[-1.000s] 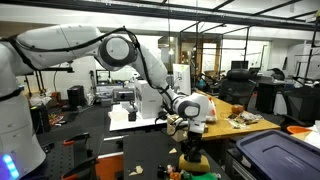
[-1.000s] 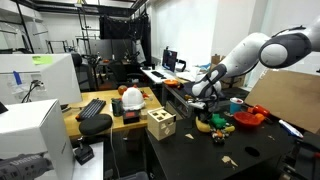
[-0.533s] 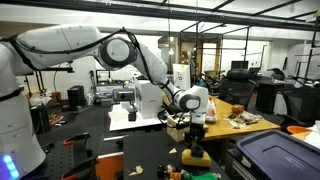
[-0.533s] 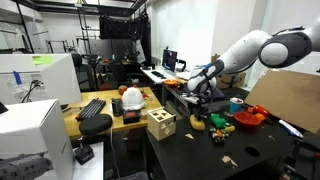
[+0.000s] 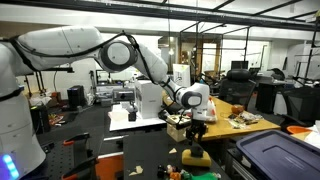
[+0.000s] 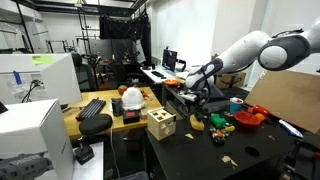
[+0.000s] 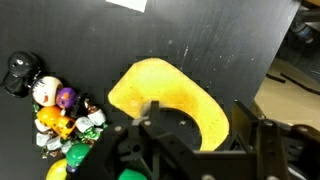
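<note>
**Gripper hangs over a yellow sponge**

In the wrist view the gripper [image 7: 200, 130] shows as two blurred, dark, blocky masses with a gap between them. The jaws pinch nothing.

Directly below them lies a porous, matte yellow sponge with rounded corners. It rests on the matte black table top [image 7: 210, 40]. In an exterior view the gripper [image 5: 197, 122] is clear of the sponge [image 5: 193, 155], with air between the two.

Just beside the sponge sits a heap of small, shiny, many-coloured toy figures [image 7: 62, 115]. They are rounded and lumpy, in orange, purple, green and white, and a black one is at the edge.

A small, flat, pale piece lies on the table near the sponge. Well apart from the gripper stands a pale wooden cube with cut-out holes [image 6: 160, 124].
</note>
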Tool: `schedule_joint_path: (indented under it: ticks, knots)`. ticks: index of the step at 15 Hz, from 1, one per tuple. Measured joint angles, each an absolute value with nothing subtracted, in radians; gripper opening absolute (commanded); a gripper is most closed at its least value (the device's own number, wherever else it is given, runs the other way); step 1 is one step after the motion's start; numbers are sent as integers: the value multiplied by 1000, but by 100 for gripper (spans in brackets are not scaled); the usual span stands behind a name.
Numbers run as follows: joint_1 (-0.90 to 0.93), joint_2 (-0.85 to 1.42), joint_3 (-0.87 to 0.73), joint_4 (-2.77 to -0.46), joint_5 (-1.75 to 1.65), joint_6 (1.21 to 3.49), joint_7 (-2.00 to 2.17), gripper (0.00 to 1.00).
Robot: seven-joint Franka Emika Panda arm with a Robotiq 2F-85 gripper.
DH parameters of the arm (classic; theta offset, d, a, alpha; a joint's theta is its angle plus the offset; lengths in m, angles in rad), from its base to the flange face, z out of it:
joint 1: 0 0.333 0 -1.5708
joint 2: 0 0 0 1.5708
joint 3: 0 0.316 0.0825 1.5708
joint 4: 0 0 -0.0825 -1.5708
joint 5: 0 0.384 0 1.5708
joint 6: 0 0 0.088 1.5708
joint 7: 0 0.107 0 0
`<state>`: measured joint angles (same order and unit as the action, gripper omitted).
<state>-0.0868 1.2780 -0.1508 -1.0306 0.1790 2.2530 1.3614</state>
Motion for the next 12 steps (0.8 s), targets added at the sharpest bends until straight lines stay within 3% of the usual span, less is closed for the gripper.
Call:
schedule_joint_path:
  ticks: [12]
  knots:
    - [-102,1280,-155,-1036,82,2195,1064,100]
